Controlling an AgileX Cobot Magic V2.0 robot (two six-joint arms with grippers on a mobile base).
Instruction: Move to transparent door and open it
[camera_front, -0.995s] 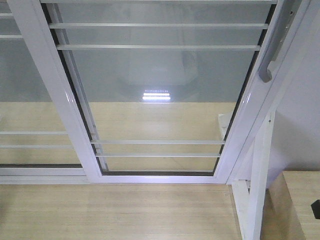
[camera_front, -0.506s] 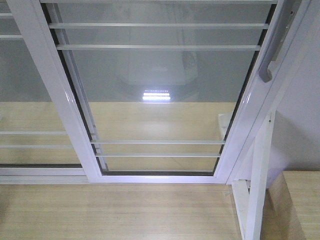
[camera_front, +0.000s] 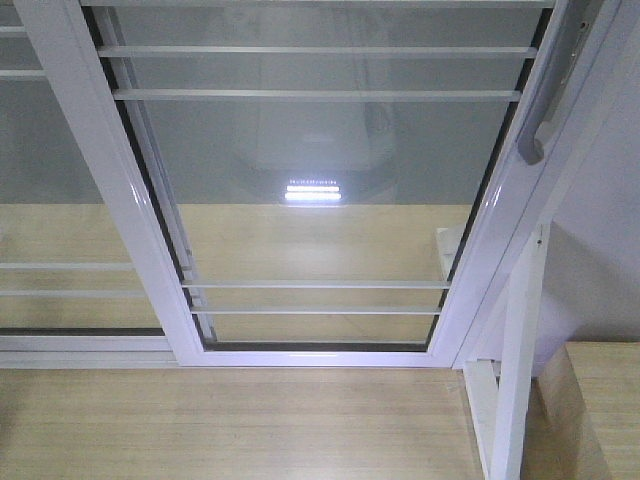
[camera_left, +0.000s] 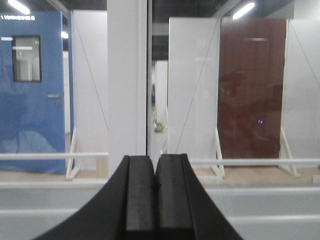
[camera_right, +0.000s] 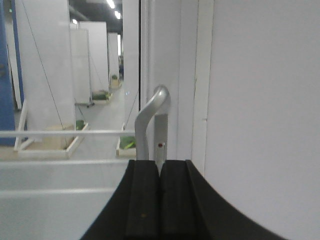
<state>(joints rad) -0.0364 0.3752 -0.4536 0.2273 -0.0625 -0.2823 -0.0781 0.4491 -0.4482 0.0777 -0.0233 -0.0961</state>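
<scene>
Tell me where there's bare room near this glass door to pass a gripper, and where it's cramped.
Open: the wooden floor in front of the transparent door, bordered by its bottom rail and the brace post. Cramped: around the handle, hemmed in by the wall; the slot behind its bar looks narrow for the shut right gripper.

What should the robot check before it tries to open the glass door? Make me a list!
1. Is the handle in sight: ok, it is straight ahead of the right end effector.
2. Is the right end effector open for grabbing: not ok, its pads are pressed together.
3. Is it touching the handle: cannot tell from the wrist view.
4. Is the left end effector out of the way: ok, it is shut and faces the white frame.
5. Is the transparent door opened: not ok, it looks closed.
</scene>
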